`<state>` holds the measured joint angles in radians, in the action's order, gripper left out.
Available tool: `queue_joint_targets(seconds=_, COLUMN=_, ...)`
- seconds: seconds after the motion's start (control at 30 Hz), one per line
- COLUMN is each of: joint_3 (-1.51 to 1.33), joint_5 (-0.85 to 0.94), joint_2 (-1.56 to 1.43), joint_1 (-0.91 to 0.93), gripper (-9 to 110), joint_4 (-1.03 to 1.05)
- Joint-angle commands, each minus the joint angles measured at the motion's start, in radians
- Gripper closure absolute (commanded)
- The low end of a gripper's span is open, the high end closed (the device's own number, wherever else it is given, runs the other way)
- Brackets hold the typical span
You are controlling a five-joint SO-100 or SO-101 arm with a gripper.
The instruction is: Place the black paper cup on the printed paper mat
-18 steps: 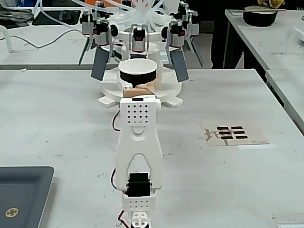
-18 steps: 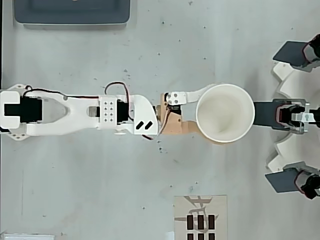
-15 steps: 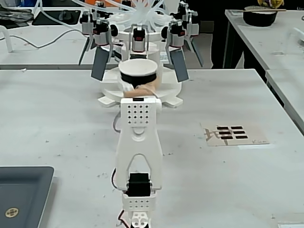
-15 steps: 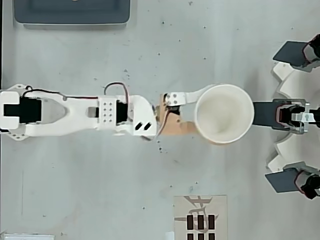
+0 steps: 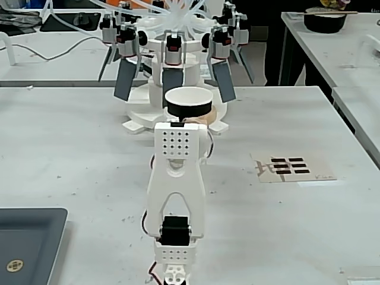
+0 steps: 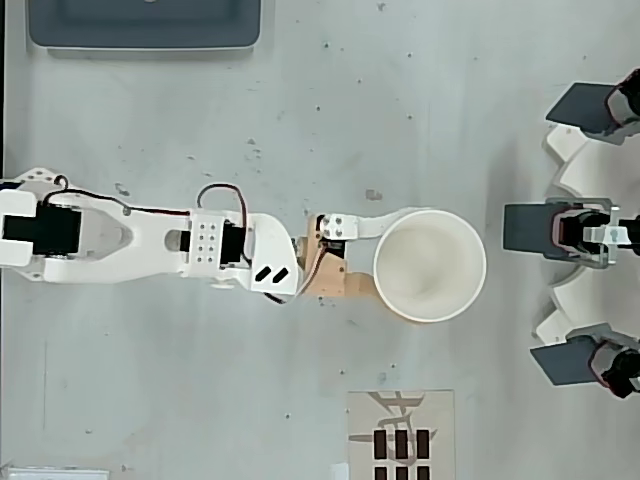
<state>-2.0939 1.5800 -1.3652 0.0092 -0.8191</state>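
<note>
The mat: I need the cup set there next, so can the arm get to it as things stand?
Probably yes. The mat lies bare on the table, beside the cup in the tool, with nothing between them.

Robotics lab: white worktables (image 5: 71,130), multi-armed machine (image 5: 172,53).
</note>
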Motion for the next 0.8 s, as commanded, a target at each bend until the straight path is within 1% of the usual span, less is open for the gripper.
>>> queue_joint_targets(seconds=0.0, joint_3=0.011, joint_5=0.006, joint_2=-0.055, joint_1=0.008, gripper=89, joint_4=-0.023)
queue_joint_targets(seconds=0.37, joint_3=-0.051, joint_5=-0.018, joint_2=-0.163, joint_1=0.008, gripper=89, joint_4=-0.032)
queue_joint_targets(seconds=0.77, joint_3=-0.239, joint_5=-0.049, joint_2=-0.370, joint_1=-0.008, gripper=89, joint_4=-0.035)
